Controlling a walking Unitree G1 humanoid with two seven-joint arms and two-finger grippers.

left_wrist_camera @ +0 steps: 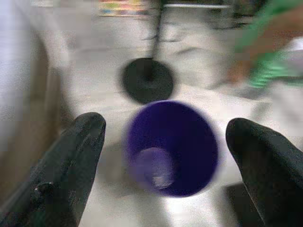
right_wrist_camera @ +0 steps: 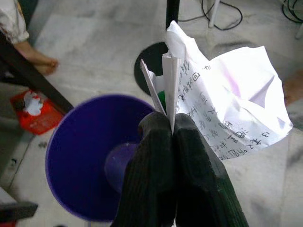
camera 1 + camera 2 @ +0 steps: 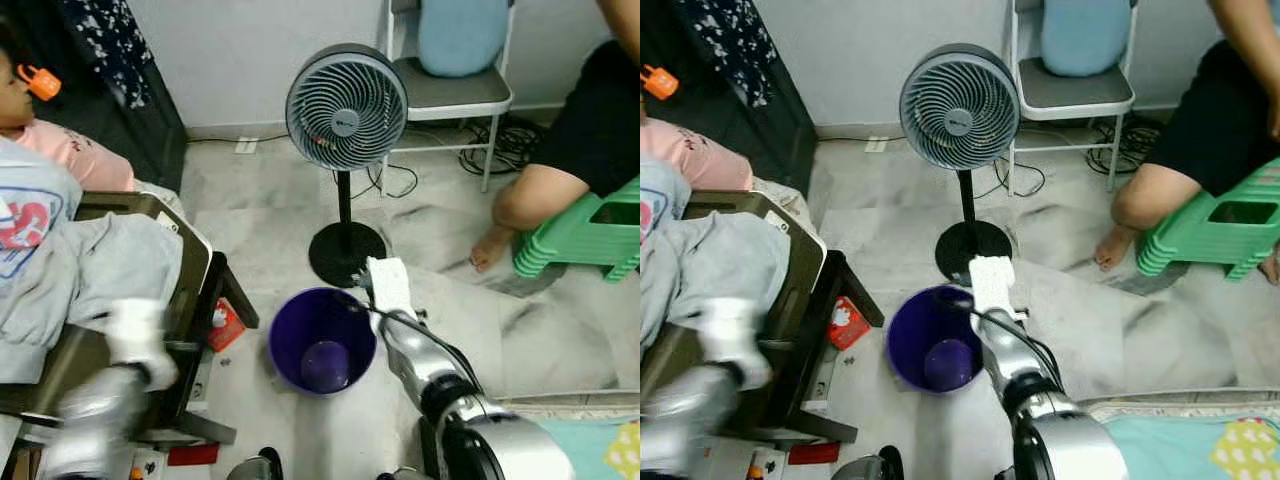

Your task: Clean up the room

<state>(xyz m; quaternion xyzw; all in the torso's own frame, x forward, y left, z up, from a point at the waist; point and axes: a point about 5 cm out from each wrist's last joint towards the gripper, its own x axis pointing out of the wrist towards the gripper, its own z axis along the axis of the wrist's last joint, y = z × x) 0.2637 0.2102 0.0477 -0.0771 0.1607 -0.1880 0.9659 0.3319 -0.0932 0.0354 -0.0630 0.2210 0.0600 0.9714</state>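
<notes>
right gripper (image 2: 171,124) is clamped on a crumpled sheet of handwritten paper (image 2: 227,104), held just past the far rim of the purple bin (image 3: 322,340), toward the fan base (image 3: 345,252). left gripper (image 1: 165,156), fingers spread and empty, is blurred near the bin. released here, the paper could miss and land on the floor.

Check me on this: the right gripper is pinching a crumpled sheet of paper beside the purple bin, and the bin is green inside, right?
Not quite. The right gripper does pinch the crumpled paper beside the bin, but the bin is purple inside as well, not green. The right wrist view shows this.
</notes>
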